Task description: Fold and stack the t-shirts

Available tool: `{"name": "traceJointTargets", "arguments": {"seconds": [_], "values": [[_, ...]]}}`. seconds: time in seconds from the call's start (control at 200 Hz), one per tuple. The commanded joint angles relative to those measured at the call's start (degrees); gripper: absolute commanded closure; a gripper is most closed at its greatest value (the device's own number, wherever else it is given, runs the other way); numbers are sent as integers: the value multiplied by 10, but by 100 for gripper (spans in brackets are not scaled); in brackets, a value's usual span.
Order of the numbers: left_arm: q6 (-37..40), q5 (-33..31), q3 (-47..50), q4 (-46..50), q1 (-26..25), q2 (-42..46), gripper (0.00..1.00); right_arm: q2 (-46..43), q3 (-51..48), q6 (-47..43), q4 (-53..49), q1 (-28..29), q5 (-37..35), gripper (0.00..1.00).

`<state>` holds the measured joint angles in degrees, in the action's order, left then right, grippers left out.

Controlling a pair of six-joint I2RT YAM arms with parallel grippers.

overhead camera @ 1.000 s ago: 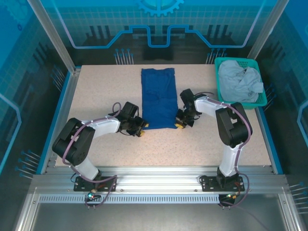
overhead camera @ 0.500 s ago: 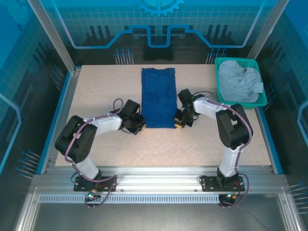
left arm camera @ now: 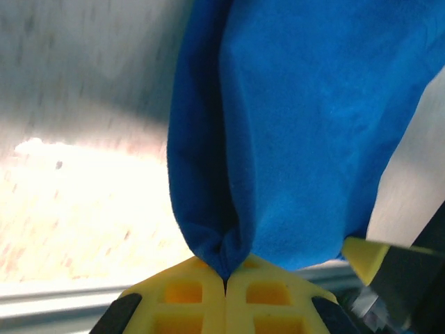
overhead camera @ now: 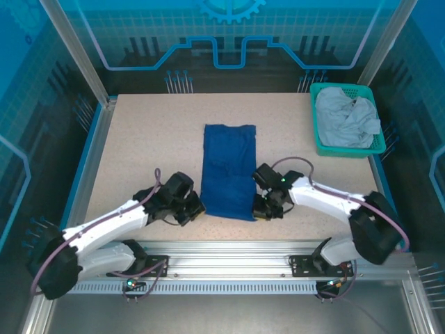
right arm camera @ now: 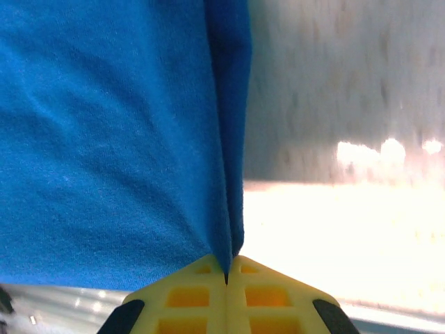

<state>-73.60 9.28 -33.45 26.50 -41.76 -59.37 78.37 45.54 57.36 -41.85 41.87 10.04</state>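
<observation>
Top view: royal blue cloth t-shirt (overhead camera: 228, 170), folded into a long narrow rectangle, lies with only its far part on the middle of the speckled beige table (overhead camera: 139, 146), its near end held up by both grippers. Its long axis runs away from the arm bases and its near short edge is close to the table's near border. No print shows on the upper face.

Left gripper (overhead camera: 197, 208) sits at the near-left corner of the blue t-shirt, with its arm stretched low across the table from the left base. Right gripper (overhead camera: 259, 207) sits at the near-right corner, its arm reaching in low from the right base.

Left wrist view: the yellow pads of the left gripper (left arm camera: 224, 280) are pressed together with the blue cloth (left arm camera: 299, 132) pinched between them. The fabric gathers into a dark crease at the pinch and spreads wider beyond it.

Right wrist view: the right gripper (right arm camera: 226, 275) stands the same way, its yellow pads closed tight on a fold of the blue cloth (right arm camera: 104, 139). Bare table shows to the right of the fold.

Light grey cloth t-shirt (overhead camera: 344, 120) lies crumpled inside the teal plastic mesh basket (overhead camera: 348, 151) at the far right corner of the table, well apart from both grippers.
</observation>
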Motion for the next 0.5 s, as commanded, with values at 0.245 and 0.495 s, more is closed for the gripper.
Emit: {"name": "traceJointTargets", "arguments": {"seconds": [0.245, 0.495], "values": [[-68, -31, -21, 153, -169, 170, 100, -199, -30, 92, -182, 73, 60, 100], [-47, -138, -131, 178, -165, 165, 100, -216, 96, 88, -243, 46, -14, 100]]}}
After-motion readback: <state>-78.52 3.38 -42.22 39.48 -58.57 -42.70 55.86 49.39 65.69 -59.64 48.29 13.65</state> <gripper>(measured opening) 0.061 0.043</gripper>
